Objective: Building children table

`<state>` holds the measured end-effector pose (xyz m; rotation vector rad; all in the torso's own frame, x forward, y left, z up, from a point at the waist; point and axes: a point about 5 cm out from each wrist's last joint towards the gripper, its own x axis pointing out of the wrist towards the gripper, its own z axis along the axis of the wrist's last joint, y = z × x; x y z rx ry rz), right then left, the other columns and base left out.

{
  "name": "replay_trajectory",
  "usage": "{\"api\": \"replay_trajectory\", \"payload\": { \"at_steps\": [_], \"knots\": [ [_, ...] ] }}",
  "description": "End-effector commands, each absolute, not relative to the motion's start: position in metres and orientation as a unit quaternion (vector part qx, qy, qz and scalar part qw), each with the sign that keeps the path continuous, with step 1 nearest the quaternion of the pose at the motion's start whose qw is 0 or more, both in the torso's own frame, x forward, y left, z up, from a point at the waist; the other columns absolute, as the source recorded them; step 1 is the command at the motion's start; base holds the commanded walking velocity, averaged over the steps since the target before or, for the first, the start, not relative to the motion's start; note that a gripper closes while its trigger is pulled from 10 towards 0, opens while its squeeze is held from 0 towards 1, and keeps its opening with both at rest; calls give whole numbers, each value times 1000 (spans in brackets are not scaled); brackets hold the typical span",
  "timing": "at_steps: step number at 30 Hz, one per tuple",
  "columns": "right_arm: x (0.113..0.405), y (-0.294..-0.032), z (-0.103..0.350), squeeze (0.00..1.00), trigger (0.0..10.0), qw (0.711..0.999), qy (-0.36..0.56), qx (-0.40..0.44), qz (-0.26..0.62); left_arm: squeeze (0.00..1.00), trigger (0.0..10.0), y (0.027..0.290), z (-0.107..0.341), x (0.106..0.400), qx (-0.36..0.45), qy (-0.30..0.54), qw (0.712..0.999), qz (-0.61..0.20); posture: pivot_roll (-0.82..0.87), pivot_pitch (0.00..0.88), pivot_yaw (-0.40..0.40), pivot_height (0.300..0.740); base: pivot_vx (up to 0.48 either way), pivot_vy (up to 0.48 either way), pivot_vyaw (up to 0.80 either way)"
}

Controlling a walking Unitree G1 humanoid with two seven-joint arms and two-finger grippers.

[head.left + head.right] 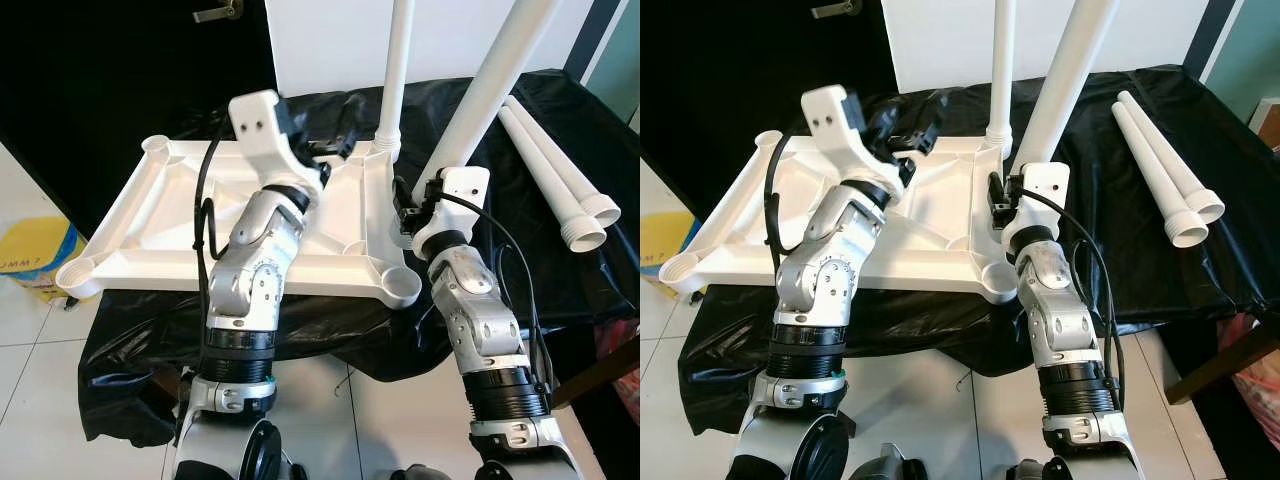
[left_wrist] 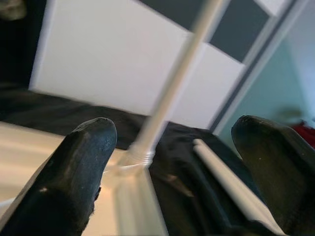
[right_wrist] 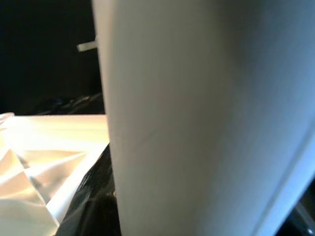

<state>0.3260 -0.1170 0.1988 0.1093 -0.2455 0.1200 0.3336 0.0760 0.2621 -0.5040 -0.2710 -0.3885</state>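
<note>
Upside-down tabletop (image 1: 160, 235) lies on black sheet (image 1: 1120, 260); one leg (image 1: 395, 70) stands at its 1 o'clock corner. Right gripper (image 1: 408, 212) clamps a second leg (image 1: 490, 85); two legs (image 1: 1160, 170) lie at 3 o'clock. Left gripper (image 2: 172, 162) fingers wide.

A white leg (image 3: 197, 118) stands very close, slightly tilted; beside it a black finger (image 3: 93, 201) and the ribbed white tabletop (image 3: 44, 157)
</note>
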Motion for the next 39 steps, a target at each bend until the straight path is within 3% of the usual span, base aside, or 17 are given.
{"api": "replay_trajectory", "payload": {
  "at_steps": [1, 2, 3, 7, 13, 20, 27, 29, 31, 39],
  "knots": [
    [325, -118, 198, 0, 10000, 989, -127, 59, 56, 0, 10000, 76, 257, 334, -255, -119, 942, -182, -71, 20, 7, 740, 0, 0, 0],
    [325, -121, 200, 0, 10000, 988, -134, 58, 49, 0, 10000, 81, 252, 336, -270, -105, 944, -155, -76, 16, 10, 740, 0, 0, 0],
    [325, -124, 202, 0, 10000, 988, -142, 52, 40, 0, 10000, 86, 248, 336, -320, -104, 928, -157, -91, 17, 13, 740, 0, 0, 0],
    [323, -127, 201, 0, 10000, 986, -148, 68, 39, 0, 10000, 98, 234, 335, -348, -108, 921, -141, -111, 12, 16, 740, 0, 0, 0],
    [316, -130, 195, 0, 10000, 982, -158, 78, 71, 0, 10000, 110, 211, 327, -235, -130, 954, -131, -107, 9, 14, 740, 0, 0, 0],
    [308, -137, 185, 0, 10000, 980, -163, 63, 91, 0, 10000, 121, 198, 319, -199, -142, 962, -120, -103, 15, 16, 740, 0, 0, 0],
    [304, -146, 175, 0, 10000, 975, -162, 111, 104, 0, 10000, 133, 179, 314, -203, -134, 963, -115, -103, 20, 17, 740, 0, 0, 0],
    [303, -147, 172, 0, 10000, 973, -157, 129, 108, 0, 10000, 130, 177, 312, -195, -132, 963, -132, -103, 20, 17, 740, 0, 0, 0],
    [298, -143, 162, 0, 10000, 971, -137, 148, 130, 0, 10000, 116, 172, 303, -152, -123, 960, -202, -108, 22, 23, 740, 0, 0, 0],
    [294, -135, 147, 0, 10000, 969, -117, 124, 180, 0, 10000, 96, 159, 285, -64, -117, 944, -301, -107, 23, 25, 740, 0, 0, 0]
  ]
}}
